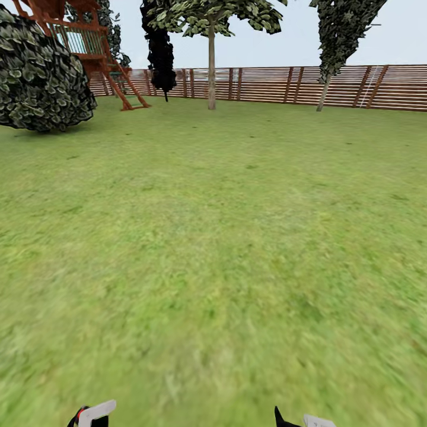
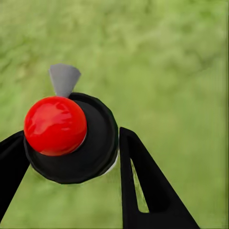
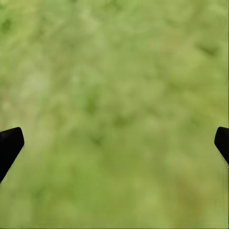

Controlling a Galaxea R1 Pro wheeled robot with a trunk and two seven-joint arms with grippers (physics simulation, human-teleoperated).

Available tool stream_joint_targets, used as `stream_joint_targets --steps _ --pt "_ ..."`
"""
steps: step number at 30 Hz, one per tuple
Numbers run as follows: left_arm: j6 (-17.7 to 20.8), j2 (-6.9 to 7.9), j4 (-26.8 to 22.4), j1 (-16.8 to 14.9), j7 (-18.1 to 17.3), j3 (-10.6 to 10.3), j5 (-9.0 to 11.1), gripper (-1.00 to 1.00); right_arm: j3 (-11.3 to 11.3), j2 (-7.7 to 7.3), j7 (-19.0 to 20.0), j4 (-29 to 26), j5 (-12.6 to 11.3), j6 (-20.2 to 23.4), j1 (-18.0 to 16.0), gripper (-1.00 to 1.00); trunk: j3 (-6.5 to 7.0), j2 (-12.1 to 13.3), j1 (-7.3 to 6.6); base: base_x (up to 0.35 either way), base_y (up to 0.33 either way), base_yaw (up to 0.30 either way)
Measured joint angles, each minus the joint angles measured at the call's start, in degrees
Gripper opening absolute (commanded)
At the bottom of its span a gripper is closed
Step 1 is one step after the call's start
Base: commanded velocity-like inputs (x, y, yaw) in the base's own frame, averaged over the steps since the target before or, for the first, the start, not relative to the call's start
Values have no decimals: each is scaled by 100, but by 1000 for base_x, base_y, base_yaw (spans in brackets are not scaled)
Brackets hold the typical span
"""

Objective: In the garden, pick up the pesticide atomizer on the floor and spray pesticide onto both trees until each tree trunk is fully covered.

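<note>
In the left wrist view we saw the pesticide atomizer (image 2: 71, 138) pinched between the two black fingers (image 2: 148, 186) of the left hand (image 2: 71, 157). We looked almost straight down its length: a round black body with a glossy red ball on top, and a small grey cone-shaped nozzle sticking out beyond the ball. Its long axis ran roughly along the camera's line of sight, toward the grass, and the nozzle pointed away from the fingers, out over the lawn (image 1: 225, 237). No label, brand or writing could be read on it; the surface facing us was plain red and black.

In the right wrist view the right hand (image 3: 114, 143) was spread wide, its two dark fingertips (image 3: 9, 143) at opposite edges with only blurred green grass between them.

From the head view we saw the garden: a broad lawn running up to a brown slatted fence (image 1: 332, 86). A tree (image 1: 212, 65) with a pale, bare trunk stood before the fence near the middle, and another tree (image 1: 332, 59), leaning, stood further right. A dark shrub (image 1: 41, 77) and a red-brown wooden play structure (image 1: 89, 41) were at the far left. White and black parts at the bottom edge probably belonged to the arms, though too little showed to be sure.
</note>
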Motion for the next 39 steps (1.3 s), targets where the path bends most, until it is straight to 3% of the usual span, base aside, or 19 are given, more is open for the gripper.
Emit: stream_joint_targets --steps 39 --pt "0 2 0 0 -1 0 6 -100 0 -2 0 0 1 0 0 100 0 0 0 339 0 0"
